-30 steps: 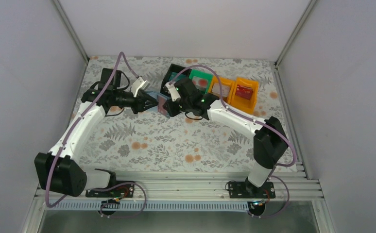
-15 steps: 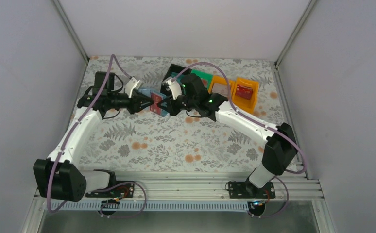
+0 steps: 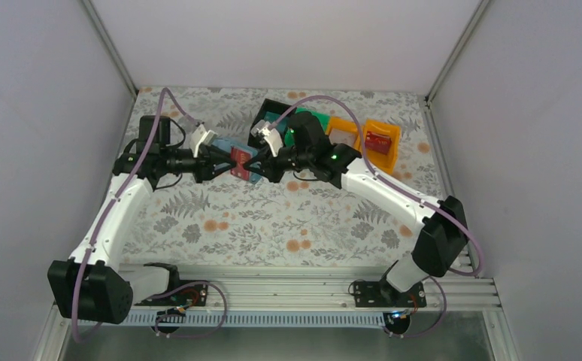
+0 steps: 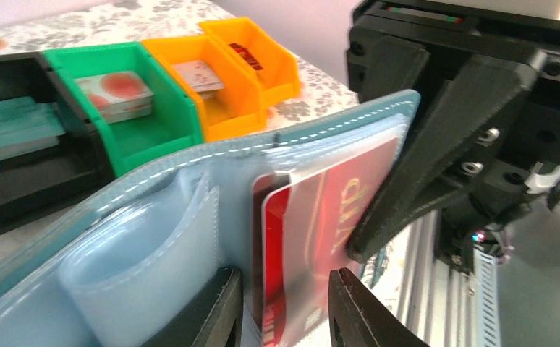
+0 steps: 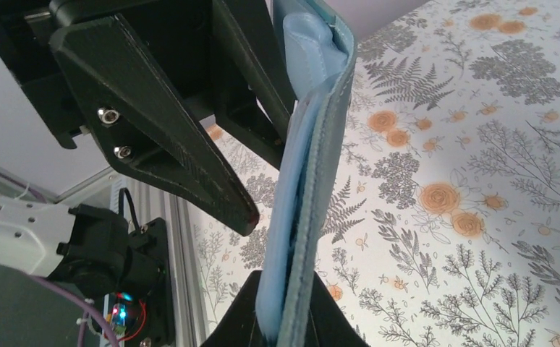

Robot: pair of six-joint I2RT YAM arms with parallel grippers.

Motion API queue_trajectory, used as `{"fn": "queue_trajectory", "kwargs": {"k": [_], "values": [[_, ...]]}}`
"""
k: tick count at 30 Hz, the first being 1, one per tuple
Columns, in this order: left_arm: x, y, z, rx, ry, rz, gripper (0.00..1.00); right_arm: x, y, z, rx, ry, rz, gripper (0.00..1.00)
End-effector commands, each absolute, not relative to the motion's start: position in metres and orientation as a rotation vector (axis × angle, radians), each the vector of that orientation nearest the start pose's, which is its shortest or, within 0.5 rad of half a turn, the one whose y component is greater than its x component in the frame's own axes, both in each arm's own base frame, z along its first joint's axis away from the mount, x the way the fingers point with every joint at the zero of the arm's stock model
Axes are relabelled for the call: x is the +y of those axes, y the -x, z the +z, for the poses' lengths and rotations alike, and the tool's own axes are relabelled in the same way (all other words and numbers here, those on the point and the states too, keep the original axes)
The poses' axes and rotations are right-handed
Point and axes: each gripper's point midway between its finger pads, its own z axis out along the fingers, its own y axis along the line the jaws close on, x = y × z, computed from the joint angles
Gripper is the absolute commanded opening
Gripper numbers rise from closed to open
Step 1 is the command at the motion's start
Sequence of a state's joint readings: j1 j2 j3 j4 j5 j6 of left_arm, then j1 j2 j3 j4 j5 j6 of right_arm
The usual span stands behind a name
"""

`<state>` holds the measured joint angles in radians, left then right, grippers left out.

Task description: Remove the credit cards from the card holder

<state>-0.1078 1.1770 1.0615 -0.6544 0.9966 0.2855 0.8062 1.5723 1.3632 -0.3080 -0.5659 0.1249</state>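
The blue-teal card holder (image 3: pixel 253 174) hangs open in the air between both grippers. My right gripper (image 5: pixel 284 318) is shut on its folded edge, which I see end-on (image 5: pixel 313 144). A red credit card (image 4: pixel 313 217) sticks partly out of a pale blue inner pocket (image 4: pixel 154 217), with a darker card edge just behind it. My left gripper (image 4: pixel 284 311) stands open with a jaw on each side of the red card's lower end. From above, the left gripper (image 3: pixel 224 160) meets the red card (image 3: pixel 239 159) from the left.
A row of bins stands at the back. The black bin (image 4: pixel 38 181) holds a teal card. The green bin (image 4: pixel 154 123) holds a pale card with red marks. There are two orange bins (image 3: pixel 342 131) (image 3: pixel 378 143), the far one with a red card. Floral table below.
The left arm has drawn back to the left and its jaws have spread a little. More of the red card shows outside the holder. The right arm's elbow has swung right.
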Motion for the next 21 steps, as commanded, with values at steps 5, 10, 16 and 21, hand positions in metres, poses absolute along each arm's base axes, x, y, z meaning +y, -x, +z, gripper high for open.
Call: {"fn": "queue_trajectory", "kwargs": {"k": [5,10,16,21], "values": [[-0.196,-0.223,0.289,1.722,-1.106,-1.211,0.08,0.409,-0.212,0.342,1.576,1.275,1.286,0.04],[-0.199,-0.200,0.309,1.598,-1.167,-1.307,0.02,0.407,-0.217,0.338,1.587,1.258,1.280,0.04],[-0.195,-0.197,0.318,1.562,-1.166,-1.304,0.02,0.398,-0.219,0.341,1.565,1.251,1.286,0.04],[-0.196,-0.200,0.317,1.550,-1.163,-1.300,0.17,0.393,-0.208,0.352,1.484,1.292,1.315,0.04]]}}
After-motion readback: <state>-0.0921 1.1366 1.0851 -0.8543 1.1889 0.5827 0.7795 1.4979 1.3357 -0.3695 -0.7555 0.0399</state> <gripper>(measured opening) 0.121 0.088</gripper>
